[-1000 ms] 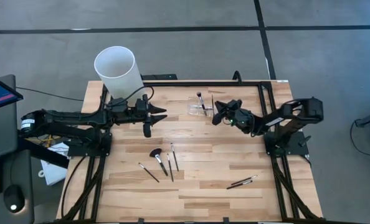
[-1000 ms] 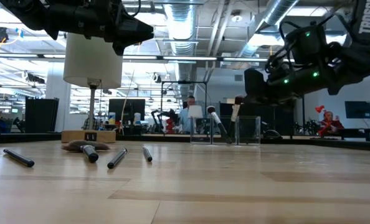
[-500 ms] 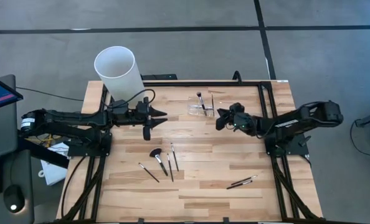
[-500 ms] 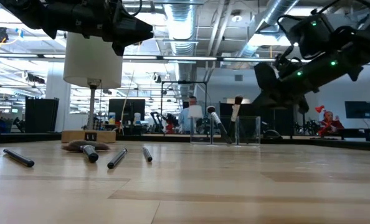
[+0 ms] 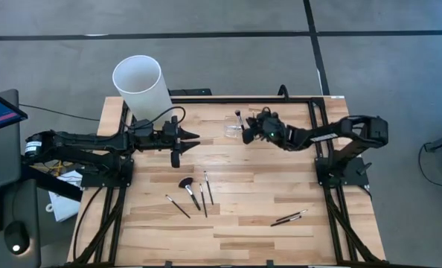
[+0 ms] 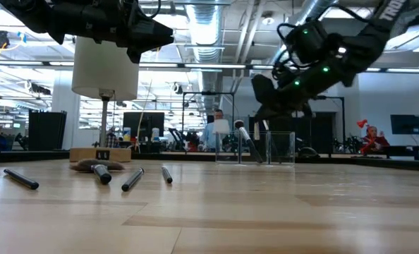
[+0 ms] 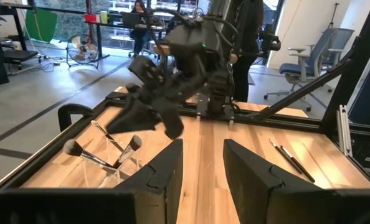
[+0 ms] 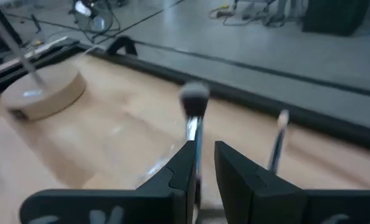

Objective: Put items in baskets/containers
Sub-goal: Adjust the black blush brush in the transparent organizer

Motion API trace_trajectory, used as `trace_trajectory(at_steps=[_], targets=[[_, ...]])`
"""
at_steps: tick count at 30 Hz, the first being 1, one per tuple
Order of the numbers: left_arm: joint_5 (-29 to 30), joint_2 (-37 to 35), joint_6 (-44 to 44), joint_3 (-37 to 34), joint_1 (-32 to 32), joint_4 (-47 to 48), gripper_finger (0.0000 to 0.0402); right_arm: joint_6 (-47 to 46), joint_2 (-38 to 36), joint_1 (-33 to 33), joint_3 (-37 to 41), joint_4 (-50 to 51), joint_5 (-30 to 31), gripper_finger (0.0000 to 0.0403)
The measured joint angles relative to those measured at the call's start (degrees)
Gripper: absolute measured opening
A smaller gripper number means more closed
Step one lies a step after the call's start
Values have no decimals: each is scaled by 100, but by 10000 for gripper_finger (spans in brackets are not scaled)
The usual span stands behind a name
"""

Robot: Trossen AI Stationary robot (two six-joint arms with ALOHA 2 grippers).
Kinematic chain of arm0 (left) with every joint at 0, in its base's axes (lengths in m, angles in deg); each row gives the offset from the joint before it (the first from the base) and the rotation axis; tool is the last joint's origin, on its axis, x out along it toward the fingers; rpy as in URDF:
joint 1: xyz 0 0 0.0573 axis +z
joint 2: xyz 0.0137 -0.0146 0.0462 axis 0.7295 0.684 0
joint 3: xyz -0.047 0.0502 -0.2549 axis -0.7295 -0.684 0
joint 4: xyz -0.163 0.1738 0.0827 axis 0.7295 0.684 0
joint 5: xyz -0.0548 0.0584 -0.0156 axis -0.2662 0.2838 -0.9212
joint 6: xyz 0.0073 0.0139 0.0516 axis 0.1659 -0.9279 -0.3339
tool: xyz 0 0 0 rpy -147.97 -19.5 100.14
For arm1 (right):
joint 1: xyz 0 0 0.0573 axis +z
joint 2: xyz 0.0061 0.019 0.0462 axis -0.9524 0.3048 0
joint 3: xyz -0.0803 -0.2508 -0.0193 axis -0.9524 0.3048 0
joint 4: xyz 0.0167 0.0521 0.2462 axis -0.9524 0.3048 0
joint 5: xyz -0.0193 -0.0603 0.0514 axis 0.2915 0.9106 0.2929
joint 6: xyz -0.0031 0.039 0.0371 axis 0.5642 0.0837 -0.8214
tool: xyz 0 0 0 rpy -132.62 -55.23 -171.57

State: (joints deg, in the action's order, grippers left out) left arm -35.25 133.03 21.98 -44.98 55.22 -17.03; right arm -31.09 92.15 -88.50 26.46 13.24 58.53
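The clear brush holder [image 5: 232, 132] stands near the table's far edge, with three brushes in it, one [image 5: 238, 116] leaning out. In the left wrist view they show as pale-tipped [image 7: 73, 148] and dark-tipped [image 7: 134, 143]. My right gripper [image 5: 245, 134] hovers at the holder's right side. Its fingers [image 8: 202, 152] are slightly apart, just in front of an upright brush [image 8: 194, 109]. My left gripper [image 5: 193, 138] waits open above the table's left part. Several loose brushes [image 5: 195, 195], one with a fan head [image 5: 185, 183], lie flat toward the near edge. Two more [image 5: 289, 218] lie near right. My right gripper stands level at the shaft [image 8: 195, 134] of the upright brush in the holder. The shaft runs down behind one fingertip [image 8: 184, 155]. I cannot tell whether a finger touches it.
A tall white cylinder [image 5: 141, 85] on a round wooden base [image 8: 42, 93] stands at the far left corner, behind my left arm. A black frame rail [image 5: 243, 98] runs along the far edge. Bare wood [image 5: 280, 179] lies between the holder and the loose brushes.
My right gripper first drew back a little from the holder, toward the near right. It then swung toward the table's left and far edge and now sits against the holder's right side. The brushes and my left arm have kept still.
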Motion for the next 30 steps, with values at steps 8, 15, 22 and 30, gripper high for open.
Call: trace_trajectory(at_steps=[8,15,22,30], targets=[[0,0,0,0,-4,66,113,-45,-747,-66,-423,2134,-238,49],[0,0,0,0,-4,157,113,-205,-1418,264,-430,3464,-1641,50],[0,0,-35,0,-4,141,113,81,-898,88,-433,2859,-2745,50],[2,0,-87,0,-4,122,113,595,-162,-542,-802,2127,-2318,50]])
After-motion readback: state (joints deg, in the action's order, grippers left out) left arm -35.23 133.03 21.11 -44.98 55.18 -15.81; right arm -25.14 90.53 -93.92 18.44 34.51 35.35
